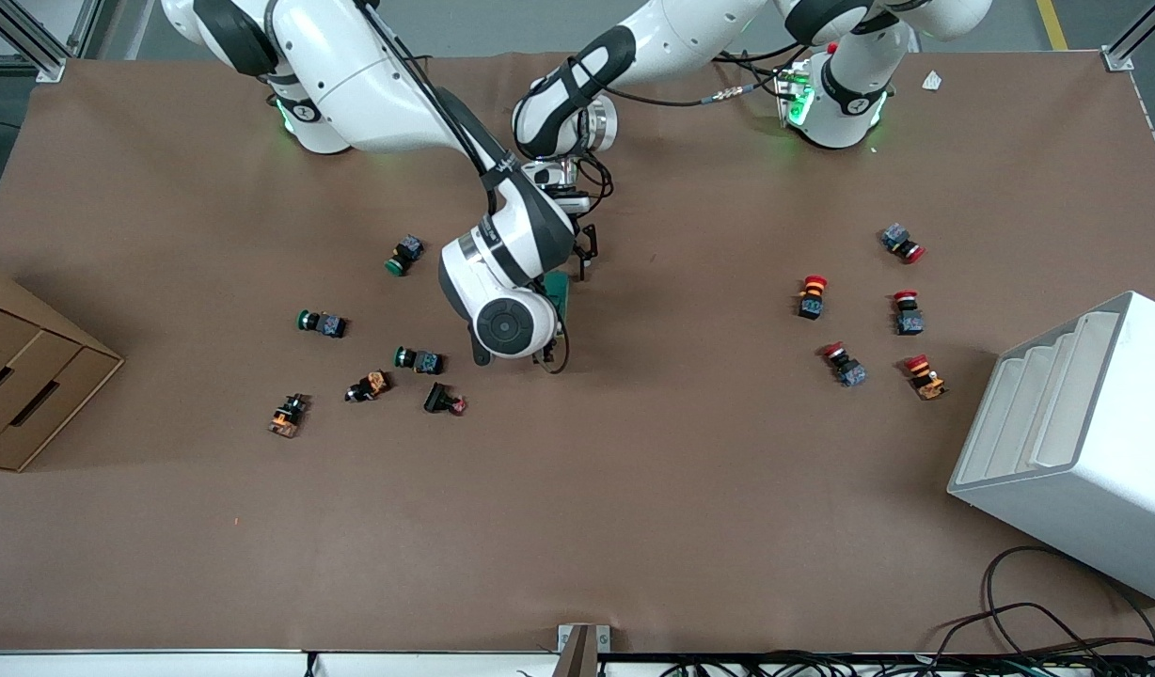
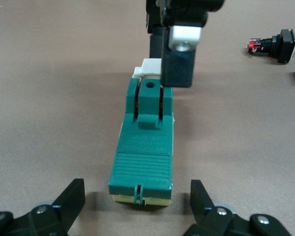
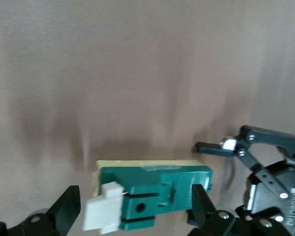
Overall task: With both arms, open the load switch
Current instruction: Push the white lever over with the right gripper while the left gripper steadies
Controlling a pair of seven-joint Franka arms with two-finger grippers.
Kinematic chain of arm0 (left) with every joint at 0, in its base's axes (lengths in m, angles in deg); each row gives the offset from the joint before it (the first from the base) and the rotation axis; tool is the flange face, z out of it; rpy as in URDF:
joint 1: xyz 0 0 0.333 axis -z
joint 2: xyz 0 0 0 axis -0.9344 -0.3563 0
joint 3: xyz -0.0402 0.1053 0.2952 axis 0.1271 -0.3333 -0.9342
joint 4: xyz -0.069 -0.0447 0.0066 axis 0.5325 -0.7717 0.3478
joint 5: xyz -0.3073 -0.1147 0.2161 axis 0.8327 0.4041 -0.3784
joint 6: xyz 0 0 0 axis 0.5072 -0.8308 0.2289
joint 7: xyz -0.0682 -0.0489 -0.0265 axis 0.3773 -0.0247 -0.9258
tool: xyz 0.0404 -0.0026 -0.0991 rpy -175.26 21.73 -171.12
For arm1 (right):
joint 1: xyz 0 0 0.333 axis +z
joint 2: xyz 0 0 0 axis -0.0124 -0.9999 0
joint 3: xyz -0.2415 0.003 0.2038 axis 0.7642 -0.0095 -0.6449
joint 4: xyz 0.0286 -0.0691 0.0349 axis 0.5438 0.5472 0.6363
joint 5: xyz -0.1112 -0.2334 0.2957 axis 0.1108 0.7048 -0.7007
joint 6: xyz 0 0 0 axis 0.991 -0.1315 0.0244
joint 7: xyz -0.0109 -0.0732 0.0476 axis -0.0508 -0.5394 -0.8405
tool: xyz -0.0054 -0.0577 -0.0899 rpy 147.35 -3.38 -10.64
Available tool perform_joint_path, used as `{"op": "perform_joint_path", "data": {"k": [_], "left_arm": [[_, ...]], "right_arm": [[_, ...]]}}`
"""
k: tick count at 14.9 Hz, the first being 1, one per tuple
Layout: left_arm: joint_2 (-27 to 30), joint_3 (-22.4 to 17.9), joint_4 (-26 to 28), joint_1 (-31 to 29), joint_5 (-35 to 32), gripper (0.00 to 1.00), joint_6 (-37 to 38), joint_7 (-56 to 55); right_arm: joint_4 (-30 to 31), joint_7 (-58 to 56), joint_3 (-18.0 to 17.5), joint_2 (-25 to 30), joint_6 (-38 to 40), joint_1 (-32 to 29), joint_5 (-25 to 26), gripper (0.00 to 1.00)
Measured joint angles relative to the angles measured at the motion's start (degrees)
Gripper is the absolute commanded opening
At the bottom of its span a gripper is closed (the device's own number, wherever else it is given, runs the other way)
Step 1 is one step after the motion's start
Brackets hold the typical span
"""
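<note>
Two grippers are gathered around the load switch [image 1: 562,293], which is seen just above the centre of the front view, lying on the brown table [image 1: 634,489] and mostly hidden under the right arm's wrist. In the left wrist view the load switch [image 2: 143,147] fills the middle of the frame, its white tab [image 2: 148,67] at the upper end. The left gripper [image 2: 137,199] is spread wide, one finger at each lower corner of the switch, neither touching it. At the top of that frame the right gripper [image 2: 171,49] is seen at the white tab, one dark finger [image 2: 177,69] just beside it; the tab is not pinched. In the right wrist view the right gripper [image 3: 137,209] is spread at the bottom of the frame, the switch [image 3: 155,194] between its fingers. Green push buttons [image 1: 321,322] are scattered at centre left of the front view, red ones [image 1: 812,296] at centre right.
</note>
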Motion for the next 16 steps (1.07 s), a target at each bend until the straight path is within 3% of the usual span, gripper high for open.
{"op": "perform_joint_path", "data": {"k": [10,16], "left_arm": [[0.02,0.00,0.11,0.01,-0.15,0.95,0.06,-0.13],[0.02,0.00,0.33,0.20,-0.39,0.95,0.56,-0.62]], "right_arm": [[-3.68,0.06,-0.63,0.00,8.78,0.14,-0.29,1.00],[-6.04,0.05,-0.96,0.01,15.15,0.01,-3.42,1.00]]}}
